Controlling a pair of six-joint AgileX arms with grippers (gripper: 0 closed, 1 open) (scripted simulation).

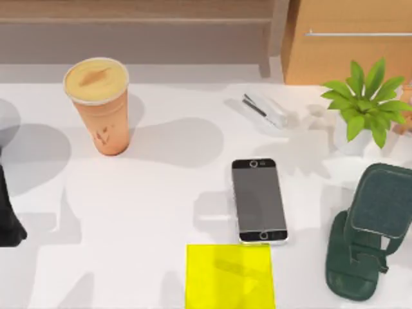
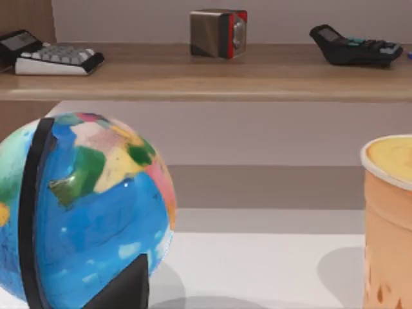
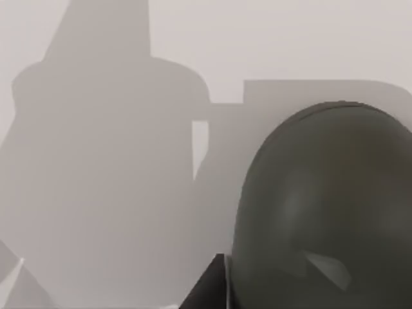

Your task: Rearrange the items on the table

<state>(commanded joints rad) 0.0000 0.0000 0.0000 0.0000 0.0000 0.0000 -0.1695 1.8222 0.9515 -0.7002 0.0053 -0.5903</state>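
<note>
While the right arm (image 1: 370,232) hangs over the mouse (image 3: 322,206) at the table's (image 1: 141,212) near right, finger state untellable, that smooth, light, rigid shell looks best pinched across its sides; the left arm (image 1: 9,212) sits parked left.

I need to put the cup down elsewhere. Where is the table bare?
Bare table stretches between the drink cup, the smartphone and the yellow square. The right side is crowded: stapler, plant, dark green stand.

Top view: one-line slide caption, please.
Smartphone lies flat above a yellow square; drink cup stands far left on the table.
</note>
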